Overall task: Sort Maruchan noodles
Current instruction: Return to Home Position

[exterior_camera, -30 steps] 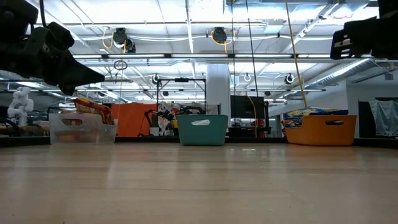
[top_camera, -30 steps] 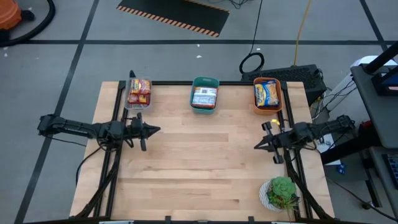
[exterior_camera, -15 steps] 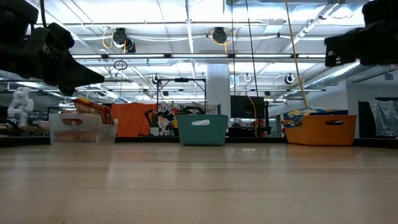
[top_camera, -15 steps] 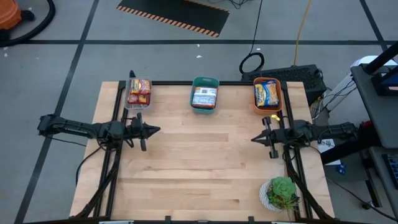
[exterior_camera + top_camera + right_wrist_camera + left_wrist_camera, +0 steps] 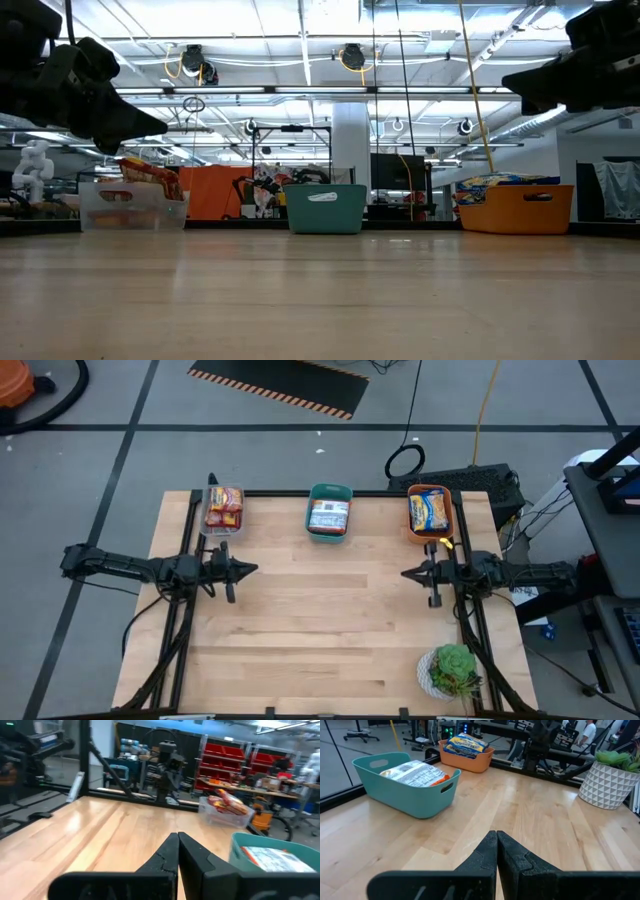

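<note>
The Maruchan noodles lie in three bins along the table's far edge: red packets in a clear bin (image 5: 223, 509), blue-white packets in a teal bin (image 5: 329, 512), yellow-blue packets in an orange bin (image 5: 430, 512). My left gripper (image 5: 254, 568) hovers shut over the table's left side, pointing right, holding nothing. My right gripper (image 5: 405, 574) hovers shut over the right side, pointing left, near the orange bin, holding nothing. The wrist views show the shut left gripper (image 5: 496, 836) and the shut right gripper (image 5: 177, 837) above bare wood.
A green potted plant (image 5: 453, 669) in a white pot stands at the table's near right corner. The wooden tabletop (image 5: 320, 620) between the two arms is bare. Black frame rails run along the table's left and right sides.
My right gripper has swung toward the table's far edge, turning from a slant toward the near edge to pointing straight left, level with the left gripper. It stays shut. The left arm has kept still.
</note>
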`<state>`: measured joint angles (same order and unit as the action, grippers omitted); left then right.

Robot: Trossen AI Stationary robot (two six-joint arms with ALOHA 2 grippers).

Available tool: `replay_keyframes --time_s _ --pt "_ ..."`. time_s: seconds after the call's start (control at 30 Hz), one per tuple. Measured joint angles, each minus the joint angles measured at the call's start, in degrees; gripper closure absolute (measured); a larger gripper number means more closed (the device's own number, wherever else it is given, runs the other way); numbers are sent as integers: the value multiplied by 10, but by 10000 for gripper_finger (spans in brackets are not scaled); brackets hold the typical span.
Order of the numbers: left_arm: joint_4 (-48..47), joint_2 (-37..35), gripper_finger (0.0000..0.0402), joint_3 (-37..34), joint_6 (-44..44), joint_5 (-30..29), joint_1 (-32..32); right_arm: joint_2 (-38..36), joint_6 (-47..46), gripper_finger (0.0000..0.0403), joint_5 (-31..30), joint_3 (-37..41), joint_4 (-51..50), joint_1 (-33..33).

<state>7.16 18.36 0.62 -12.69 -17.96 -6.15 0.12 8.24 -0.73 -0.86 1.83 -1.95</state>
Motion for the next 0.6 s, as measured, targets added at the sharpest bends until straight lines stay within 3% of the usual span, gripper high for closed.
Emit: replay_keyframes --time_s 0.1,0.6 --pt "0 0 396 0 -5 0 0 0 -1 403 22 0 -2 0" --pt "-1 0 396 0 -6 1 -16 0 0 403 10 0 -8 15"
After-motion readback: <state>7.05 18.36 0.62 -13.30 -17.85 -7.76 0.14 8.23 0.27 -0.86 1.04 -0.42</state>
